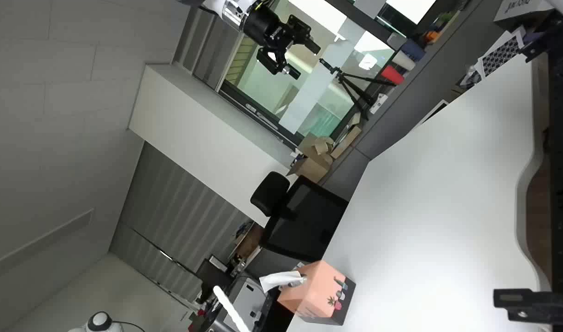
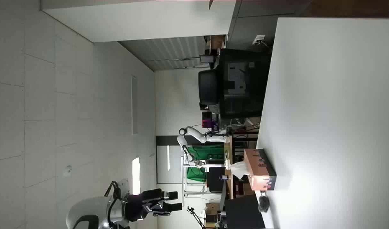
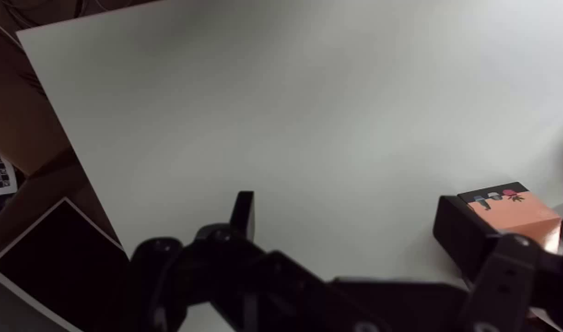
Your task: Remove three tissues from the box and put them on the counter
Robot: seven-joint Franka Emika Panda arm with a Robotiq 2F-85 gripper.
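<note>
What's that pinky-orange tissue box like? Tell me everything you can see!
The tissue box looks like cardboard: salmon pink above, with a dark band along the bottom and little plant pictures on its sides. It is oblong and stands upright on the white counter, near an edge. A white, crumpled tissue sticks up from the top; how many are inside is hidden. The open gripper is apart from it. A dark, fuzzy-looking thing is close by, but I can't tell whether they touch.

White counter [image 1: 438,193] is spreading broad, flat and smooth, one edge curving inward. Salmon-pink box [image 1: 317,294], dark along base, is standing on it near straight edge. Dark grey bundle [image 2: 264,203], too unclear to name, is lying just beside box, near same edge.
</note>
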